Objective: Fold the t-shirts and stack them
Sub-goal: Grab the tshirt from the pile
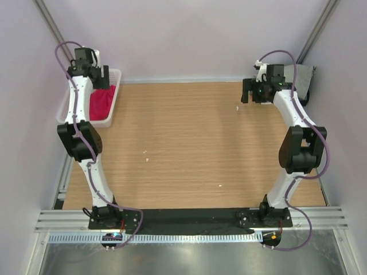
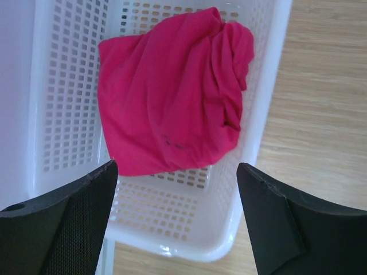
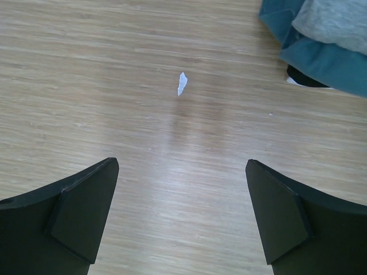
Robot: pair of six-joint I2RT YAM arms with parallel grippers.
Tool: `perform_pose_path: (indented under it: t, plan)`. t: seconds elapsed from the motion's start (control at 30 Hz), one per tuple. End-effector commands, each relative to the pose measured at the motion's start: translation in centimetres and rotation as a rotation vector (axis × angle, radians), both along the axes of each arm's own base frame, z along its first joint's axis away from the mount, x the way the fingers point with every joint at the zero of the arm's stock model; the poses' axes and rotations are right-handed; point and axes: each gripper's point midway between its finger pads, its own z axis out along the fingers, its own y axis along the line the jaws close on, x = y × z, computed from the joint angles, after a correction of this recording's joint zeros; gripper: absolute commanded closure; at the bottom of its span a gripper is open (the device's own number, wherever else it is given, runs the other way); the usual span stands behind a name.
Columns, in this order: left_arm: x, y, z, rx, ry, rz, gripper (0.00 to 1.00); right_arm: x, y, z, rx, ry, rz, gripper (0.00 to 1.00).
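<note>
A crumpled crimson-pink t-shirt point(image 2: 172, 97) lies in the white mesh basket point(image 2: 252, 114); it also shows in the top view point(image 1: 101, 102). My left gripper point(image 2: 176, 168) is open and empty, hovering above the shirt's near edge inside the basket; in the top view the gripper point(image 1: 96, 76) is over the basket's far end. My right gripper point(image 3: 182, 164) is open and empty above bare table, seen at the back right in the top view point(image 1: 254, 91). Folded shirts lie to its right: a light grey one point(image 3: 338, 20) on a dark blue-grey one point(image 3: 321, 57). The stack point(image 1: 304, 80) is partly hidden behind the right arm.
The basket point(image 1: 112, 117) stands at the table's back left corner against the wall. A small white scrap point(image 3: 182, 83) lies on the wooden table point(image 1: 189, 149) ahead of the right gripper. A few more white specks dot the table. Walls close in on three sides.
</note>
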Motion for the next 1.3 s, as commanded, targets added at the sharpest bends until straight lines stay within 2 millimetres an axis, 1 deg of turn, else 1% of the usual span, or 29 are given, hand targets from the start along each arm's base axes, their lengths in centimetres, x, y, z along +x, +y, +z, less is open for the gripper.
perform_pose_path:
  t: [0.0,0.07,0.1,0.13,0.17,0.2,0.23,0.33,0.47,0.5,0.57,0.6,0.63,0.67,0.73,0.77,0.83,0.87,0.93,0.97,1.0,1.03,1.07,1.1,1.13,1.17,1.2,1.23,1.27]
  plan:
    - [1.8,2.0,-2.4,-0.073,-0.002,0.006,0.13,0.3,1.3,0.9,-0.042,-0.011,0.06,0.0]
    - [2.1,3.6,-3.9,-0.068,0.014,0.029,0.11,-0.1,1.4,-0.2,-0.046,0.011,0.067,0.0]
    - [2.2,3.8,-4.8,-0.086,0.026,0.029,0.11,-0.4,3.0,-0.1,-0.049,0.008,0.103,0.0]
    - [2.2,4.6,-6.7,-0.114,0.055,0.043,0.11,-0.6,4.0,-0.2,-0.053,0.009,0.13,0.0]
    - [2.1,4.9,-7.5,-0.124,0.068,0.053,0.11,-0.9,4.5,-0.5,-0.052,0.02,0.147,0.0]
    - [2.3,4.3,-8.5,-0.176,0.078,0.022,0.11,-1.0,4.8,-0.4,-0.05,0.02,0.159,0.0]
    - [2.3,4.5,-10.2,-0.195,0.106,0.013,0.12,-1.1,5.2,-0.5,-0.05,0.026,0.171,0.0]
    - [2.1,4.1,-12.8,-0.217,0.158,-0.011,0.17,-0.9,5.4,-0.4,-0.045,0.023,0.169,0.0]
    - [1.7,3.2,-14.7,-0.23,0.205,-0.037,0.21,-1.1,5.2,-0.7,-0.054,0.029,0.161,0.0]
    - [1.6,3.0,-15.0,-0.231,0.211,-0.043,0.3,-1.2,5.2,-0.9,-0.048,0.032,0.158,0.0]
    - [1.5,2.7,-15.4,-0.246,0.22,-0.053,0.37,-1.5,5.4,-1.3,-0.039,0.037,0.161,0.0]
    - [1.4,2.6,-15.7,-0.251,0.225,-0.057,0.47,-1.6,5.5,-1.3,-0.031,0.037,0.159,0.0]
    - [1.3,2.4,-15.8,-0.258,0.231,-0.066,0.52,-1.6,5.5,-1.5,-0.029,0.04,0.159,0.0]
    - [1.2,2.4,-15.8,-0.257,0.233,-0.068,0.64,-1.7,5.6,-1.6,-0.026,0.045,0.162,0.0]
    - [0.9,2.6,-15.5,-0.249,0.237,-0.062,0.97,-1.6,5.7,-1.6,-0.021,0.046,0.161,0.0]
    - [0.9,2.6,-14.3,-0.243,0.219,-0.059,1.0,-1.5,5.6,-1.6,-0.02,0.043,0.158,0.0]
    - [0.6,2.3,-12.5,-0.248,0.196,-0.068,1.0,-1.4,5.6,-1.3,-0.021,0.032,0.157,0.0]
    - [0.7,2.0,-9.6,-0.248,0.142,-0.08,1.0,-1.5,5.6,-1.0,-0.021,0.025,0.159,0.0]
    - [0.8,0.3,-5.6,-0.316,0.055,-0.114,1.0,-1.4,5.6,-0.7,-0.026,0.008,0.162,0.0]
    - [0.6,-0.7,-0.7,-0.315,-0.044,-0.144,1.0,-1.4,5.7,-0.2,-0.028,-0.003,0.165,0.0]
    - [0.6,-1.8,1.7,-0.333,-0.099,-0.168,1.0,-1.4,5.6,0.1,-0.029,-0.014,0.165,0.0]
    - [0.6,-2.6,5.0,-0.322,-0.178,-0.201,1.0,-1.4,5.5,0.4,-0.036,-0.023,0.164,0.0]
    - [0.6,-4.7,7.8,-0.319,-0.239,-0.258,1.0,-1.4,5.5,0.6,-0.036,-0.027,0.164,0.0]
    - [-0.2,-6.0,13.1,-0.286,-0.369,-0.309,1.0,-1.3,5.4,1.3,-0.037,-0.044,0.161,0.0]
    - [-0.6,-7.1,15.6,-0.275,-0.431,-0.341,1.0,-1.3,5.6,1.4,-0.037,-0.047,0.162,0.0]
    - [-1.0,-9.1,18.1,-0.26,-0.491,-0.39,1.0,-1.3,5.6,1.5,-0.034,-0.049,0.161,0.0]
    - [-2.2,-10.3,22.2,-0.233,-0.594,-0.427,1.0,-1.3,5.6,1.6,-0.032,-0.055,0.161,0.0]
    - [-2.8,-11.6,23.9,-0.228,-0.636,-0.46,1.0,-1.4,5.6,1.6,-0.028,-0.053,0.156,0.0]
    - [-3.8,-13.9,26.1,-0.23,-0.682,-0.515,1.0,-1.5,5.6,1.4,-0.024,-0.049,0.157,0.0]
